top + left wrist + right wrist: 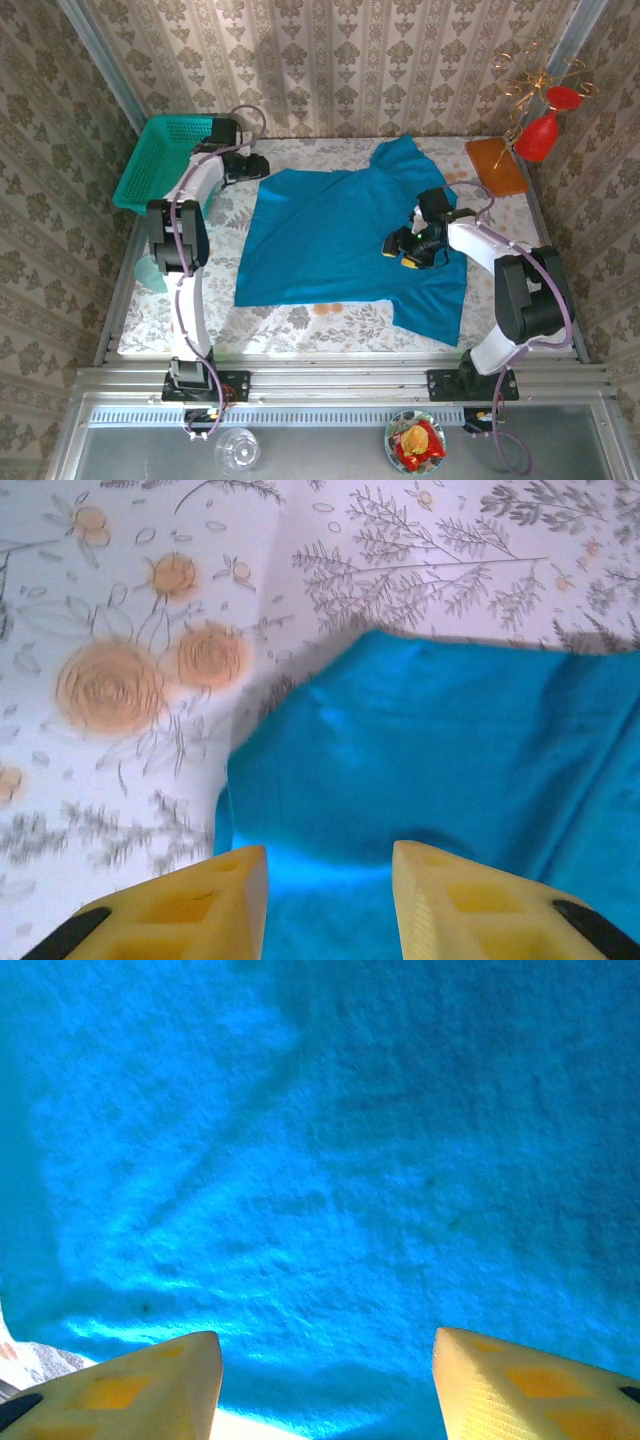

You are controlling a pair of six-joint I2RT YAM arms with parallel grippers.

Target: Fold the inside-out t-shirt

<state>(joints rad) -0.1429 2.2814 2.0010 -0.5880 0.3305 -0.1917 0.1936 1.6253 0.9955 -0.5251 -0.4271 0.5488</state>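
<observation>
Beneath the parted, empty left claw [325, 858]: corner of plain blue-teal soft-cloth t-shirt [450, 750]; beneath right claw [325, 1340], likewise agape, mid-cloth. Looks limp; pinch edges.

the top camera looked down from above and behind the arm bases over the whole desk [300, 318]. the left wrist camera sat close above an edge of the t-shirt [450, 760], left fingers [200, 910] low in frame; the right wrist camera sat nearer still on the same cloth.

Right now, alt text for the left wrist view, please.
A corner of the blue-teal t-shirt lies on the floral tablecloth. The left gripper shows at the bottom edge, its yellow fingers apart with shirt cloth between them.
</observation>
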